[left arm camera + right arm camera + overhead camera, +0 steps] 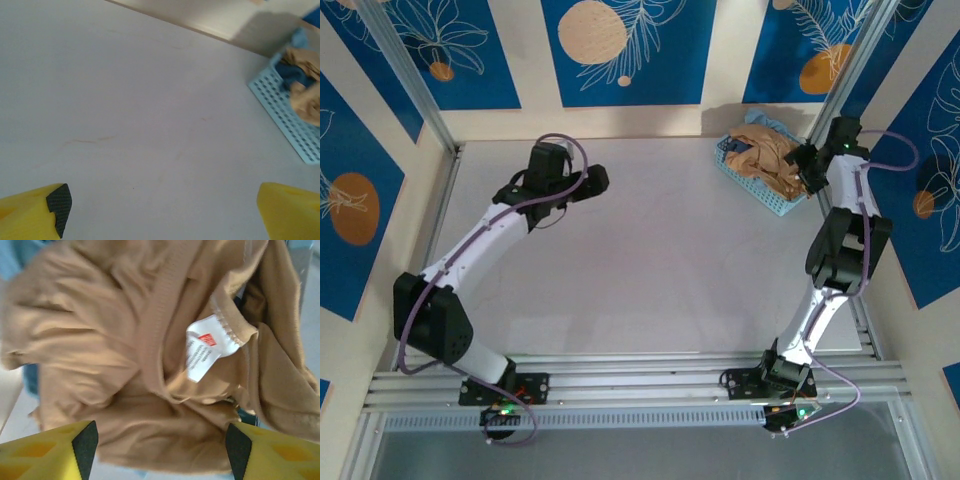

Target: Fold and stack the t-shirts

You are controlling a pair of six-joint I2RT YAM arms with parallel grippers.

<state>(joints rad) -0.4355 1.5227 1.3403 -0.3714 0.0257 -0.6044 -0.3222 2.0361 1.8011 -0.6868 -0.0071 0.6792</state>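
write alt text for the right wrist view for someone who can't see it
A crumpled tan-orange t-shirt sits close below the camera, its neckband and white care label facing up. The right gripper is open, its yellow fingers with black pads at the bottom corners, on either side of the cloth.

Robotics lab, aluminium rails [640, 385], patterned wall panels [620, 50]

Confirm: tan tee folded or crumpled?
Crumpled, not folded. The tan tee lies bunched in the basket, neck label showing, wrinkles all over.
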